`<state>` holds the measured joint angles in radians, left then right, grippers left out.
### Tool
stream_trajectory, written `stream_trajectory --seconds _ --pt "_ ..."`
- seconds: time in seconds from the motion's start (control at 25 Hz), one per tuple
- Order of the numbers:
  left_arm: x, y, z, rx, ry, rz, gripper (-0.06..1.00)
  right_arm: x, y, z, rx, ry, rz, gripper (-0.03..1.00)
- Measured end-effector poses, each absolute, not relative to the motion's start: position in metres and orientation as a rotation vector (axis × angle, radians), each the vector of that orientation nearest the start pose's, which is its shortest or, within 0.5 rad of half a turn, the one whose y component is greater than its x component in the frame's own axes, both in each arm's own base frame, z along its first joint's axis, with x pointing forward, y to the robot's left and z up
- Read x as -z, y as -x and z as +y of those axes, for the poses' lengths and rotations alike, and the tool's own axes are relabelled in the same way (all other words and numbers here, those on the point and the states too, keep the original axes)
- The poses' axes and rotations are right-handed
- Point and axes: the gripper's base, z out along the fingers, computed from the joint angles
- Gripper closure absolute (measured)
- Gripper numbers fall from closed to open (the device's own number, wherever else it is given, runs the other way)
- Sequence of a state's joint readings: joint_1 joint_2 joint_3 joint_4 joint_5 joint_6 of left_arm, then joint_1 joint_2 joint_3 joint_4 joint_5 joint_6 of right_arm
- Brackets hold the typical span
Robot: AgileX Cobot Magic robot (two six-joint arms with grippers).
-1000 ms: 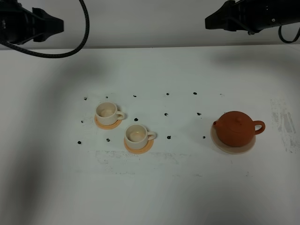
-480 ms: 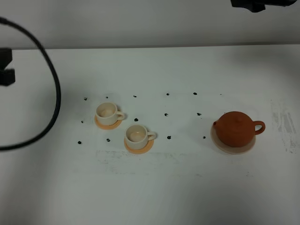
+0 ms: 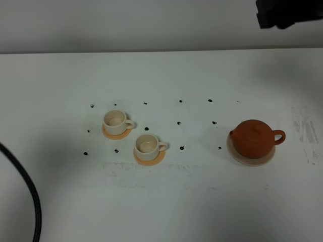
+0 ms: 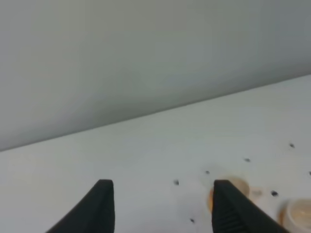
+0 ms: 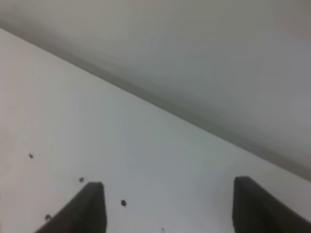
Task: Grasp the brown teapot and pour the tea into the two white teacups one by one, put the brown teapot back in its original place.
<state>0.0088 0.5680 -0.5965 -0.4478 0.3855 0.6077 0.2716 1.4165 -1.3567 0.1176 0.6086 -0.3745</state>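
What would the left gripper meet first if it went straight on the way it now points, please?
Probably bare table: the open left gripper frames only white surface and black dots. The nearest white teacup sits just outside one finger, so likely missed, though depth is unclear.

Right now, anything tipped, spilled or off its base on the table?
Nothing stands out. The round reddish-brown clay teapot sits upright, lid on, on its pale beige disc. Both small cream-white handled cups stand upright on round orange coasters. Only faint grey scuffs mark the white table near the teapot.
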Motion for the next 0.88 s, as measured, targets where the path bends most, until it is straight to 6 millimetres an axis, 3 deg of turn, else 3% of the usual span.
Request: stream_trajectory --seconds 0.24,0.48,0.64,0.88 --pt "-0.331 -0.067 -0.009 -0.044 -0.261 1.871 0.54 -0.351 -0.268 0.079 -0.056 0.552 1.978 0.43" --pt "-0.322 -0.024 -0.005 -0.055 -0.179 1.892 0.57 -0.354 -0.244 0.071 -0.085 0.467 1.901 0.44" --pt "-0.314 -0.008 -0.005 -0.023 -0.139 1.932 0.57 -0.359 -0.237 0.069 -0.111 0.435 1.905 0.44" --pt "-0.294 -0.002 -0.005 -0.018 -0.141 2.024 0.57 -0.336 -0.217 0.064 -0.141 0.409 1.986 0.44"
